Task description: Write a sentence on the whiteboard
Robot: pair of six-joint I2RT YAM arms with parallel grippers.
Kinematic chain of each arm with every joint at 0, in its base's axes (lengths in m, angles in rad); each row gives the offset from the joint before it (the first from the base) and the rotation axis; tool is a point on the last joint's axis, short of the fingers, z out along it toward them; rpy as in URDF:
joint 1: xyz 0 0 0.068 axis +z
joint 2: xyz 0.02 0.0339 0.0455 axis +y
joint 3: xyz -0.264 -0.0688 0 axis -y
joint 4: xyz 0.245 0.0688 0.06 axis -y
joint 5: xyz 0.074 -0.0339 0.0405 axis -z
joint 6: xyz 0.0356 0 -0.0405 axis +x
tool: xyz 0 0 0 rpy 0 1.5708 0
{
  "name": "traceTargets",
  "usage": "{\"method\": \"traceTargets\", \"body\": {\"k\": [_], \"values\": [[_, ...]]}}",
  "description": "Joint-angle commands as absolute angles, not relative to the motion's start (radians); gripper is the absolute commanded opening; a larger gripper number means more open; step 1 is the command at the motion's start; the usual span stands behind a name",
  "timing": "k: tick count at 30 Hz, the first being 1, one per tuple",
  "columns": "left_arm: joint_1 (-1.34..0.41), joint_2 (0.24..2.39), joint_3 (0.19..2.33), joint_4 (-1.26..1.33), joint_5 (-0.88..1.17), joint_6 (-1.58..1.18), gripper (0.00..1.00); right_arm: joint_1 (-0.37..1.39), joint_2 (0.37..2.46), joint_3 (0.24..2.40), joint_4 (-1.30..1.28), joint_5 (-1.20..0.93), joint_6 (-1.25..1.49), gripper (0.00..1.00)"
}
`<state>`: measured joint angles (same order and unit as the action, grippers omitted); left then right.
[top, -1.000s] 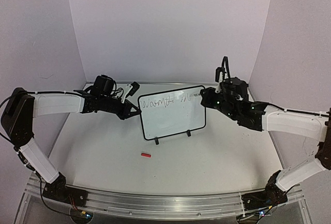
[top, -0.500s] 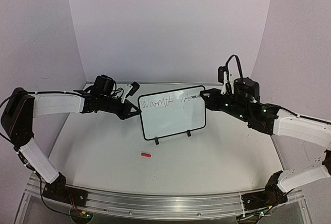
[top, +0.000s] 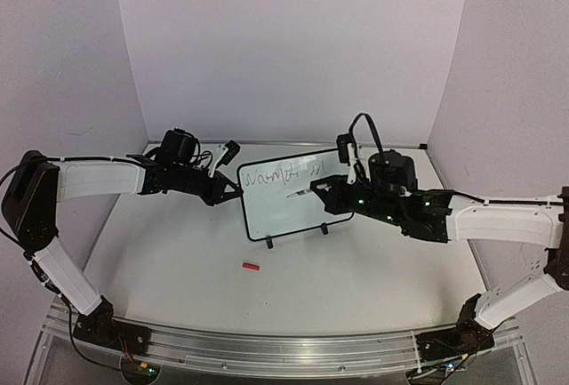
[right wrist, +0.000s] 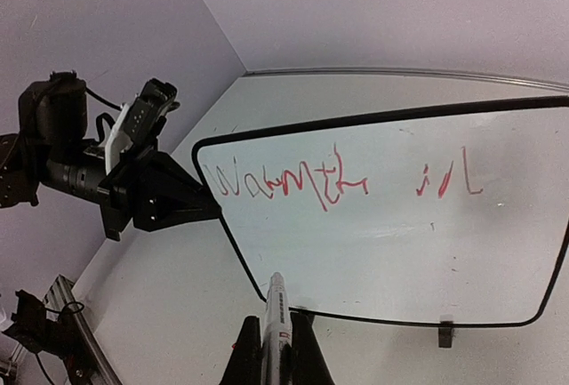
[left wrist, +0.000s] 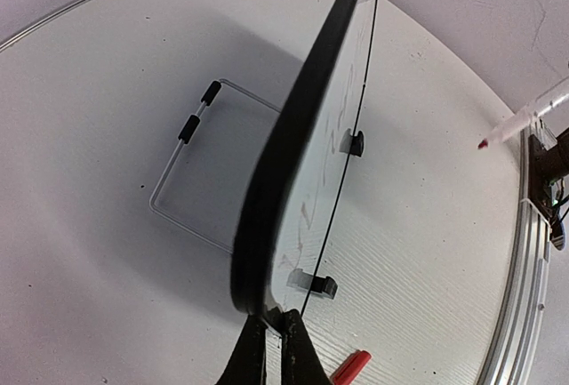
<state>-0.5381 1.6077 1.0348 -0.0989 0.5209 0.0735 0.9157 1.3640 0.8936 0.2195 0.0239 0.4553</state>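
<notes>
The whiteboard [top: 298, 203] stands upright on two black clip feet at mid-table. One red handwritten line of the sentence [top: 271, 175] runs along its top, reading roughly "Warmth in" [right wrist: 293, 182]. My left gripper [top: 237, 191] is shut on the board's left frame edge; the left wrist view shows the board edgewise [left wrist: 298, 149] with the jaws [left wrist: 274, 349] pinching its corner. My right gripper [top: 323, 189] is shut on a white marker [top: 306, 193]. The marker tip [right wrist: 276, 283] points at the board's lower left, a short way off the surface.
A red marker cap [top: 251, 267] lies on the table in front of the board, also in the left wrist view as a red cap [left wrist: 351, 367]. A wire stand [left wrist: 182, 176] sits behind the board. Purple walls close in the back and sides.
My right arm swung left and down with the marker, from the board's upper right corner to in front of its lower middle. The left arm and board stayed still.
</notes>
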Motion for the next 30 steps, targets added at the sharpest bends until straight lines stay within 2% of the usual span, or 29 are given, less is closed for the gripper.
{"method": "traceTargets", "body": {"k": [1, 12, 30], "values": [[-0.540, 1.618, 1.063, -0.153, 0.468, 0.101, 0.00, 0.961, 1.457, 0.932, 0.334, 0.020, 0.486, 0.00], [-0.540, 1.625, 1.064, -0.160, 0.463, 0.109, 0.00, 1.010, 1.650, 1.052, 0.397, 0.043, 0.437, 0.00], [-0.540, 1.618, 1.060, -0.153, 0.469, 0.108, 0.00, 1.019, 1.747, 1.100, 0.488, 0.192, 0.426, 0.00]]}}
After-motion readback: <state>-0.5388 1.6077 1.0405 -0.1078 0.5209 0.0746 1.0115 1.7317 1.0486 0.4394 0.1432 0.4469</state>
